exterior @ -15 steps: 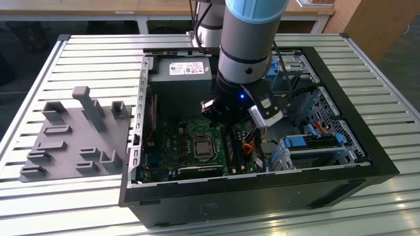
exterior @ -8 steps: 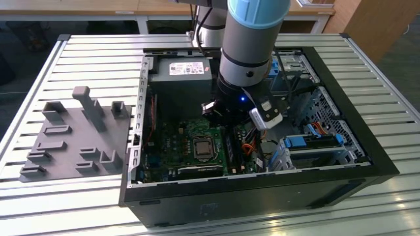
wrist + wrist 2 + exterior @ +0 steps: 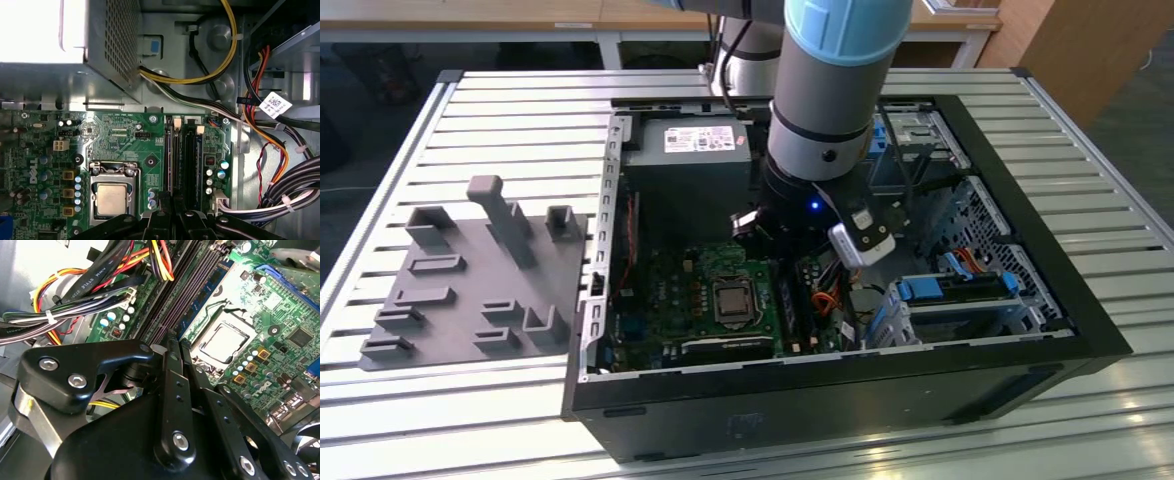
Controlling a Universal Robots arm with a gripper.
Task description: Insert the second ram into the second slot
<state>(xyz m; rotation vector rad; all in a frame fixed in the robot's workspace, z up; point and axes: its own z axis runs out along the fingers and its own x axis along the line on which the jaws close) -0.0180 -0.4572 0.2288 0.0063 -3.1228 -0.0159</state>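
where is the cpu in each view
Exterior view: the cpu sits in the middle of the green motherboard, to the exterior view's left of the arm's wrist.
Second wrist view: the silver square in its socket.
First wrist view: the silver square in its socket.
Shared landmark: the dark ram slots alongside the socket.

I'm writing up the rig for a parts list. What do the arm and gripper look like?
The arm is a silver-grey tube with light-blue joint caps; a small blue light glows near its wrist. The gripper is matte black, built of flat linkage bars joined by silver screws.
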